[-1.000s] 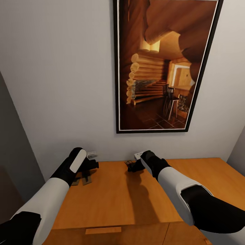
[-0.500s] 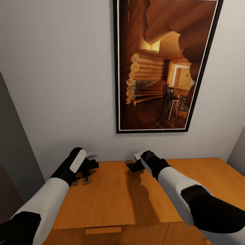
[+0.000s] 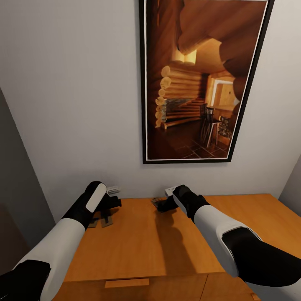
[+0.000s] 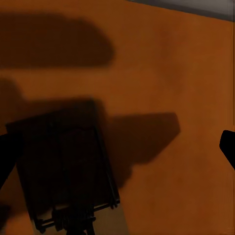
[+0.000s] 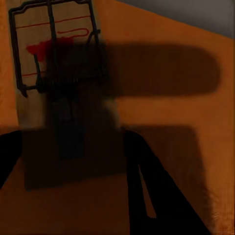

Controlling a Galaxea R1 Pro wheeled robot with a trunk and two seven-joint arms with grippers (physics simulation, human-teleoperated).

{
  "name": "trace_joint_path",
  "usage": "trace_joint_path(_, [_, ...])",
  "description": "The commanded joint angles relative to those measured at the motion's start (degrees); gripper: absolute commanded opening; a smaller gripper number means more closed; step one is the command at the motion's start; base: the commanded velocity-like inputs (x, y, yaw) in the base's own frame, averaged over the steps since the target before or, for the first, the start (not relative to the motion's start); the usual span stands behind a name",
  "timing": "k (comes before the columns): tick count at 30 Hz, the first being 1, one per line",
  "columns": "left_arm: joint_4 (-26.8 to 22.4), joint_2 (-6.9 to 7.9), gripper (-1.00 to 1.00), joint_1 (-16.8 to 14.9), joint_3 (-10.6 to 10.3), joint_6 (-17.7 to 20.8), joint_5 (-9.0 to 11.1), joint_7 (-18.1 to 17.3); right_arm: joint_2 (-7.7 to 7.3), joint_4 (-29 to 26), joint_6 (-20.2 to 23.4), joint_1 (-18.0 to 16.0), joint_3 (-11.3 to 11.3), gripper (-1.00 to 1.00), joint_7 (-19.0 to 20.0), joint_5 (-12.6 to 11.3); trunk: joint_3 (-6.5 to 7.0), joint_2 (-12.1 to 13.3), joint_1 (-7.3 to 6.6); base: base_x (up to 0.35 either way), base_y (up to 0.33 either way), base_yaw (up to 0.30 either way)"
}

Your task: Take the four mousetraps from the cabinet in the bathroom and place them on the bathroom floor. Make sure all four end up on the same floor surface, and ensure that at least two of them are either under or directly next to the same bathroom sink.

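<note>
I am reaching both grippers over the cabinet (image 3: 142, 246) top. My right gripper (image 5: 73, 161), fingers spread, is straddling a mousetrap (image 5: 56, 73) at 12 o'clock; closing comes next. My left gripper (image 3: 109, 205), unclenched, is hovering over another mousetrap (image 4: 63, 171).

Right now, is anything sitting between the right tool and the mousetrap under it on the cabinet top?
Nothing visible. The right tool hangs over the flat tan wooden mousetrap on the orange-brown wooden cabinet, its dark fingers spread either side; only bare wood and shadow lie between.
</note>
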Motion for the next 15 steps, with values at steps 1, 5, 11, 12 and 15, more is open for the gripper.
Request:
trace_joint_path(1, [-0.05,0.05,1.00,-0.05,-0.14,0.09,0.60,0.60,0.00,-0.13,0.38,0.02,0.21,-1.00,0.49,-0.15,-0.09,-0.04,0.01,0.000,0.000,0.000])
trace_joint_path(5, [-0.05,0.08,1.00,-0.05,-0.15,0.10,0.60,0.59,0.00,-1.33,0.45,0.02,0.26,-1.00,1.09,-0.05,-0.09,-0.04,0.01,0.000,0.000,0.000])
trace_joint_path(11, [-0.14,-0.06,1.00,-0.05,-0.08,0.17,0.68,0.68,0.00,-6.24,-0.54,0.11,0.22,-1.00,1.95,-0.22,-0.09,-0.04,0.01,-0.111,0.000,0.000])
trace_joint_path(12, [-0.14,-0.07,1.00,-0.05,-0.08,0.17,0.68,0.66,0.00,-6.24,-0.54,0.11,0.22,-1.00,1.95,-0.24,-0.09,-0.04,0.01,-0.338,0.000,0.000])
trace_joint_path(15, [-0.14,-0.08,1.00,-0.05,-0.05,0.17,0.68,0.68,0.00,-6.24,-0.54,0.11,0.21,-1.00,1.95,-0.25,-0.09,-0.04,0.01,-0.342,0.000,0.000])
